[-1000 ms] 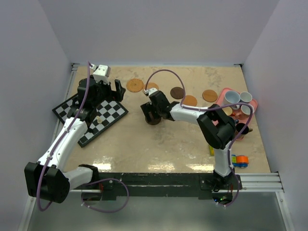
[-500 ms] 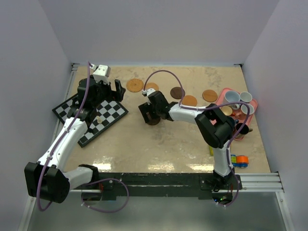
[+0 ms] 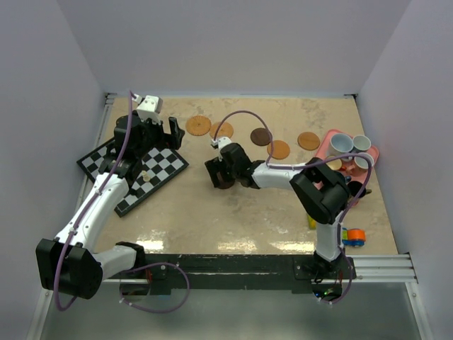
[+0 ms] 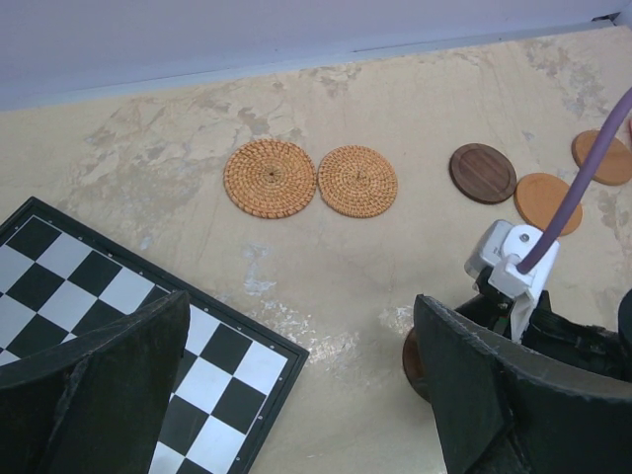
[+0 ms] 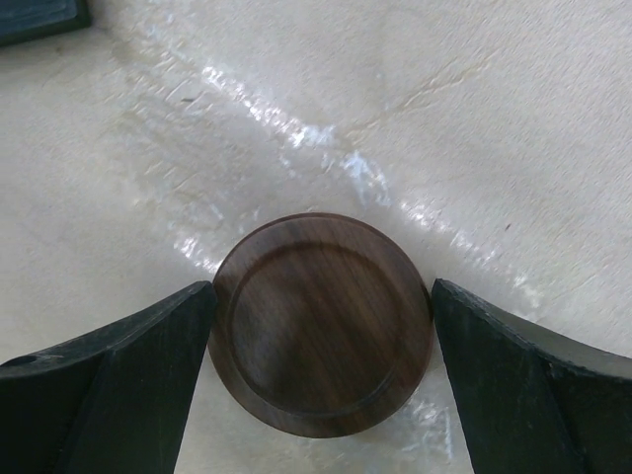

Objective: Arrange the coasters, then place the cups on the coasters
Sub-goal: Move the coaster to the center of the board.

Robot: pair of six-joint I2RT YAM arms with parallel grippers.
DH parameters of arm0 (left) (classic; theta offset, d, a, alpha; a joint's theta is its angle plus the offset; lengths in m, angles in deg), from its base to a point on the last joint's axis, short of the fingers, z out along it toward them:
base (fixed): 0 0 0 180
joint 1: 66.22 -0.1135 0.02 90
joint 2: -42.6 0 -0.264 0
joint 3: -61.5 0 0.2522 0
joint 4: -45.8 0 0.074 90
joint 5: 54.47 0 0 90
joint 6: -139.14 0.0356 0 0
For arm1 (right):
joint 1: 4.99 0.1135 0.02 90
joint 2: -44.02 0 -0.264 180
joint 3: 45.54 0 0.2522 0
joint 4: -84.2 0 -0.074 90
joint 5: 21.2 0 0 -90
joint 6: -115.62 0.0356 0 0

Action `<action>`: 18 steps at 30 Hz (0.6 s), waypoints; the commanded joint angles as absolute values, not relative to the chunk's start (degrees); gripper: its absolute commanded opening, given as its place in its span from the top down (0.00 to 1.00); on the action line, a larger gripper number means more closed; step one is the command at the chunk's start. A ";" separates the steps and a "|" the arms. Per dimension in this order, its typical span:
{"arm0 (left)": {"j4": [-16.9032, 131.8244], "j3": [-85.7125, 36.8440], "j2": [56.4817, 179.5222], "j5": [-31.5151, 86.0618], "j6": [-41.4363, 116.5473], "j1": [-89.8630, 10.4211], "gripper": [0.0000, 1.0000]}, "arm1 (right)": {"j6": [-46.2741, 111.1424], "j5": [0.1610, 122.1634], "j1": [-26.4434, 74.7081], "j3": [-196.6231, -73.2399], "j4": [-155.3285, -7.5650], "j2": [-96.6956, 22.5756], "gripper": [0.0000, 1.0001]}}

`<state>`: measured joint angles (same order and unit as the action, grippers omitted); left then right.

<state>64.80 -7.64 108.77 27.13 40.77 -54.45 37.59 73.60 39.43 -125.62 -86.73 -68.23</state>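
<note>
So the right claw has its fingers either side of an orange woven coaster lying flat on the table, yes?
No. The coaster between the right gripper's fingers is smooth dark brown, not orange woven; the right wrist view shows it.

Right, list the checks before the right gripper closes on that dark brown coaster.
1. Dark brown coaster sits centred in the right gripper: ok.
2. Right gripper open wide enough, one finger on each side of the rim: ok.
3. Coaster lies flat on the table: ok.
4. Nothing else between the fingers: ok.
5. Fingers clear of the rim, or already touching it: cannot tell.
6. Left gripper open, empty, over the checkerboard edge and away from the coaster: ok.
</note>
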 commanded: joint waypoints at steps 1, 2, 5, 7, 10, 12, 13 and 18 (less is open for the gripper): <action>62.64 -7.46 108.86 27.27 40.35 -54.09 0.00 | 41.35 73.19 42.46 -120.91 -81.69 -68.13 0.04; 62.64 -7.37 108.87 27.27 40.43 -54.09 0.00 | 41.79 73.63 42.90 -120.39 -81.69 -67.95 0.04; 62.64 -7.37 109.13 27.27 40.35 -54.09 0.00 | 43.37 74.17 43.87 -118.37 -81.69 -66.90 0.04; 62.64 -7.55 109.22 27.36 40.35 -54.09 0.00 | 44.51 73.81 44.57 -116.87 -83.36 -65.76 0.04; 62.64 -7.46 109.30 27.19 40.26 -54.09 0.00 | 45.57 73.64 46.06 -114.76 -83.54 -64.00 0.04; 62.73 -7.46 109.30 27.27 40.17 -54.00 0.00 | 46.10 73.29 47.21 -113.45 -83.80 -63.12 0.04; 62.73 -7.46 109.22 27.19 40.17 -54.00 0.00 | 46.36 72.68 47.73 -112.83 -83.89 -62.60 0.04; 62.73 -7.46 109.31 27.18 40.08 -53.92 0.00 | 47.59 71.96 49.85 -110.37 -84.50 -61.98 0.04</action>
<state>64.80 -7.64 109.25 27.20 40.75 -54.41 43.01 75.48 47.87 -114.19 -91.28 -60.62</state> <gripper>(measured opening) 0.997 0.963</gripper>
